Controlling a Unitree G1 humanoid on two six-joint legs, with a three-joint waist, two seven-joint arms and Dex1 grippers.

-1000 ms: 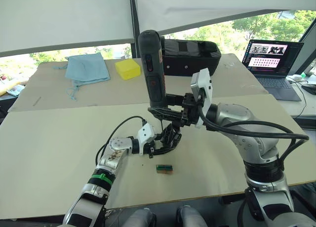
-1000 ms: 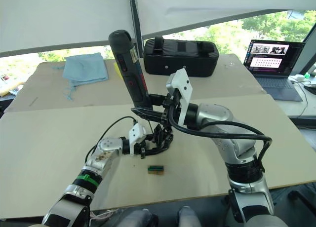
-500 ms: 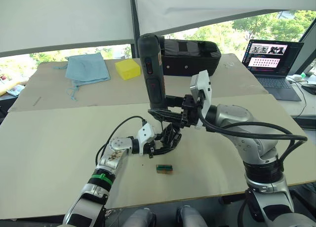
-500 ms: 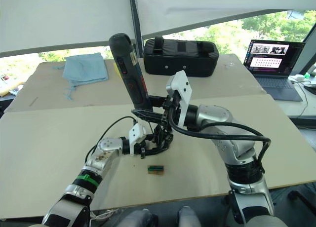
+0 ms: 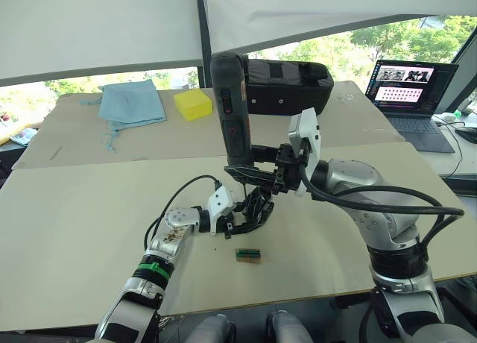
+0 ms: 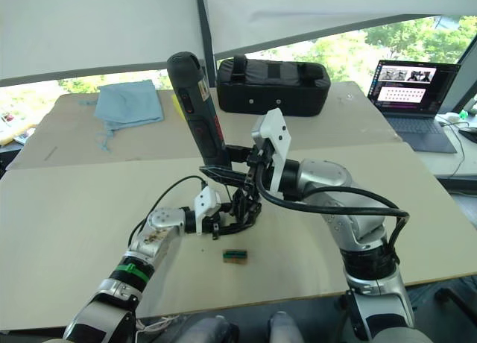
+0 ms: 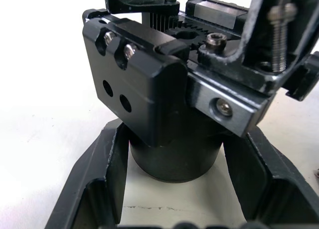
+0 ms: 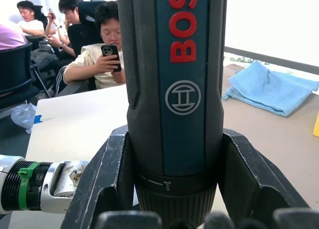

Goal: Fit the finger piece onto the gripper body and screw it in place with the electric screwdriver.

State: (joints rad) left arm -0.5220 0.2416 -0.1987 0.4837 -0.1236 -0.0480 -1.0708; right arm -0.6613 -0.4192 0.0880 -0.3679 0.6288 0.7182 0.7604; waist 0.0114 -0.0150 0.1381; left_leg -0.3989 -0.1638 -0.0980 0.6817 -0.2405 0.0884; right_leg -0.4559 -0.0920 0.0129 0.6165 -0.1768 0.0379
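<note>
Beige tabletop (image 5: 74, 231) fills the foreground, with a black case (image 5: 287, 82), a yellow sponge (image 5: 192, 103), a blue cloth (image 5: 133, 102) and an open laptop (image 5: 412, 86) along its far side, and a small green-and-brown block (image 5: 248, 254) lying loose near the front. The left gripper (image 5: 250, 215) reaches in low from the near left, forearm almost flat on the table, its fingers closed around the gripper body (image 5: 257, 206) to steady it on the surface. The right gripper (image 5: 257, 173), elbow bent and wrist turned inward, clamps the electric screwdriver (image 5: 232, 108) near its lower end, holding it upright with the bit pointing down at that part, apparently for driving the screw. I cannot make out the finger piece separately.
</note>
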